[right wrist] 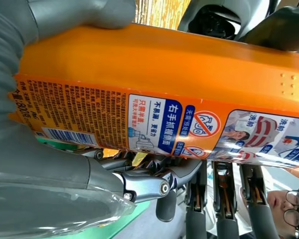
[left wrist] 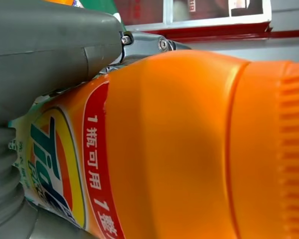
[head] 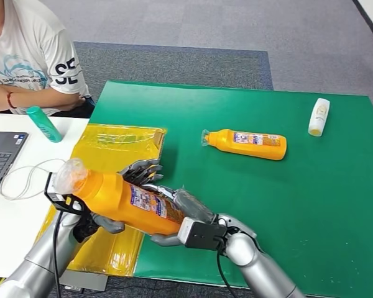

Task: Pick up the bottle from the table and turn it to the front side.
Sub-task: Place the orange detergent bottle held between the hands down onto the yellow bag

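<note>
Orange plastic fills both grips: the right hand [head: 175,208] wraps the lower body of the bottle [head: 128,200], fingers curled over the back label, while the left hand [head: 88,220] closes around the neck end, just below the cap in its clear wrap; the bottle hangs nearly level between them, lifted off the surface [head: 269,205], above the edge where the yellow bag [head: 114,139] meets the green.

Which face is up matters here — in the right wrist view the bottle [right wrist: 159,64] shows small print and a barcode, so that is the back; in the left wrist view the bottle [left wrist: 170,149] shows the large brand mark, the front, turned toward that wrist's camera. To do the step well, I judge, one hand should hold firm while the other slackens and re-grips, rolling the bottle about its long axis until the brand mark faces forward; both squeezing at once would only twist the plastic, and both easing at once risks a drop.

Farther out a second orange bottle [head: 245,144] lies on its side on the green, a small white bottle [head: 319,117] beyond it near the far corner; a person [head: 30,56] sits by the laptop [head: 2,155] — keep the turn compact, close to the body.
</note>
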`<control>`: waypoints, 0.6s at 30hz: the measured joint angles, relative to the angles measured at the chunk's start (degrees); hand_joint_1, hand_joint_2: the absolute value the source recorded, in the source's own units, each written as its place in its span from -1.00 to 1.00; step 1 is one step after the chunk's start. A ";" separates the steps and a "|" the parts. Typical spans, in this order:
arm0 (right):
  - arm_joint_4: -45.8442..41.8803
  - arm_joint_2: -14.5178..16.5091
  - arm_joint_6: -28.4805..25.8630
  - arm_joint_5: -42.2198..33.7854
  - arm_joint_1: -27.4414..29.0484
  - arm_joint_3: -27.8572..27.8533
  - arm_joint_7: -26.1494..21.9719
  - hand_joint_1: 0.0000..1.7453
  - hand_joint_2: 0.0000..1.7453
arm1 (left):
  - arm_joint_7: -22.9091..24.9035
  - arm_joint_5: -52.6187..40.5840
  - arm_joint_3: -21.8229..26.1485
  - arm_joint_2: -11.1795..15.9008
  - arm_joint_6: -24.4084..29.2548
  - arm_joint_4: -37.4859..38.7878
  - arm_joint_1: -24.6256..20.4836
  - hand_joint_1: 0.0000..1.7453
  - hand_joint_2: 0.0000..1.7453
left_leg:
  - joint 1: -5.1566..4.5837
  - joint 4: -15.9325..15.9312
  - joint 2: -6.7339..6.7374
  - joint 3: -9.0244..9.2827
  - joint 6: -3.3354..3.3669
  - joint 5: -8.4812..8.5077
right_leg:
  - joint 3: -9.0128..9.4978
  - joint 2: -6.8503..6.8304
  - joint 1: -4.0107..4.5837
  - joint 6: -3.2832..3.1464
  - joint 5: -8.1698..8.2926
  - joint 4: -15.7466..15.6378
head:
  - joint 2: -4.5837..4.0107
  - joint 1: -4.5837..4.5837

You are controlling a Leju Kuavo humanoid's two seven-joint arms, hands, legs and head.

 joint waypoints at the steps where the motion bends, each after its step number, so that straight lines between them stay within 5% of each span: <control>1: 0.20 0.10 -0.27 0.19 -0.19 0.15 0.03 1.00 1.00 | -0.07 0.08 -0.26 0.11 -0.26 0.02 -0.21 -1.00 1.00 | 0.00 0.00 0.00 0.00 0.00 0.00 | 0.00 0.00 0.00 0.00 0.00 0.00 | 0.00 0.01; 10: 1.14 0.67 -7.62 8.99 -0.81 1.41 1.63 1.00 1.00 | -0.31 -0.25 -1.88 1.29 1.93 0.26 -1.35 -0.98 1.00 | 0.00 0.00 0.00 0.00 0.00 0.00 | -0.01 0.00 0.00 0.00 0.00 0.00 | 0.01 0.00; 11: 1.22 0.72 -8.59 10.35 -0.79 1.53 1.95 1.00 1.00 | -0.24 -0.39 -1.97 1.32 2.79 0.29 -1.31 -0.77 1.00 | 0.00 0.00 0.00 0.00 0.00 0.00 | -0.01 0.00 0.00 0.00 0.00 0.00 | 0.02 0.00; 13: 1.40 0.80 -10.39 12.96 -0.69 1.68 2.80 1.00 1.00 | 0.37 -0.61 -2.10 1.27 5.15 0.30 -1.10 0.07 1.00 | 0.00 0.00 0.00 0.00 0.00 0.00 | -0.01 0.00 0.00 0.00 0.00 0.00 | 0.00 0.00; 14: 1.56 0.84 -11.08 14.12 -0.62 1.68 3.30 1.00 1.00 | 0.97 -0.67 -2.11 1.14 6.54 0.29 -0.92 0.26 1.00 | 0.00 0.00 0.00 0.00 0.00 0.00 | -0.01 0.00 0.00 0.00 0.00 0.00 | 0.00 0.00; 15: 1.76 0.85 -11.61 15.07 -0.50 1.63 3.77 1.00 1.00 | 1.68 -0.67 -2.12 0.94 7.87 0.28 -0.64 0.13 1.00 | 0.00 0.00 0.00 0.00 0.00 0.00 | -0.01 0.00 0.00 0.00 -0.01 0.00 | 0.00 0.01; 17: 2.22 0.85 -12.15 16.38 -0.17 1.42 4.36 1.00 1.00 | 3.03 -0.70 -2.12 0.44 10.13 0.05 0.13 -0.72 1.00 | 0.00 0.00 0.00 -0.01 0.00 0.00 | -0.02 0.01 0.00 0.00 0.00 -0.01 | 0.00 0.01; 18: 2.47 0.85 -12.31 16.86 0.04 1.26 4.48 1.00 1.00 | 3.55 -0.76 -2.12 0.21 10.97 -0.16 0.56 -0.92 1.00 | 0.00 0.00 0.01 -0.01 0.00 -0.01 | -0.02 0.01 0.00 0.00 0.00 -0.01 | 0.00 0.00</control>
